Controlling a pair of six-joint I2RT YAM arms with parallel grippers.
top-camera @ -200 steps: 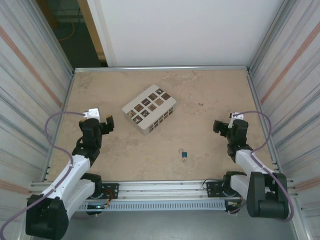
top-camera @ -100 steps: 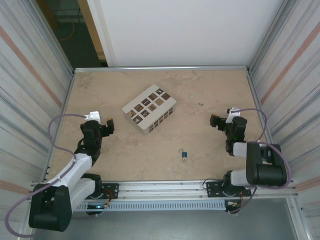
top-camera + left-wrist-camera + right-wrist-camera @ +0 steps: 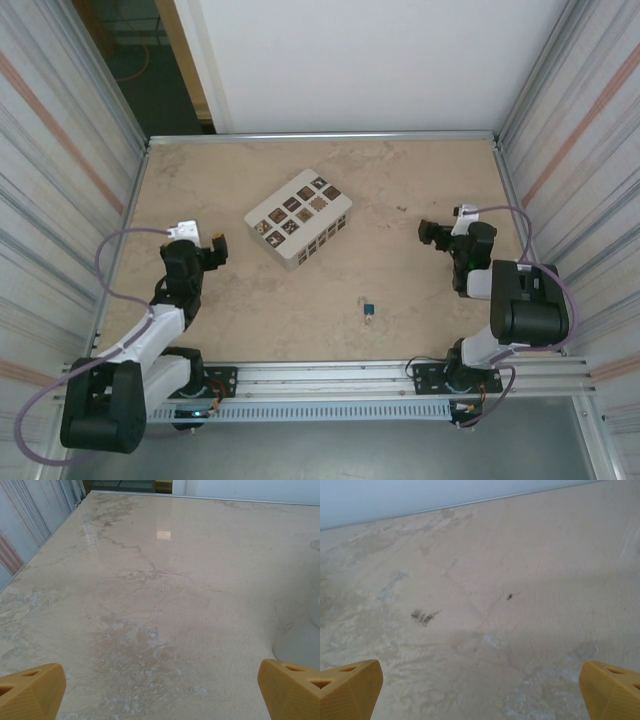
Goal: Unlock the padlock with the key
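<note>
Nothing grasped yet — left gripper and right gripper gape empty; next, reach the padlock by the tabletop's near edge.

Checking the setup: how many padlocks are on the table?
1. The padlock lies on the near part of the table, right of centre, apart from the white box. The box could hide more.

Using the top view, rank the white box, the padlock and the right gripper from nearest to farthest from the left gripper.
Measured from the left gripper:
1. the white box, just to its right and slightly farther back.
2. the padlock, centre-right, lower in the view.
3. the right gripper, far over on the right side.
</note>
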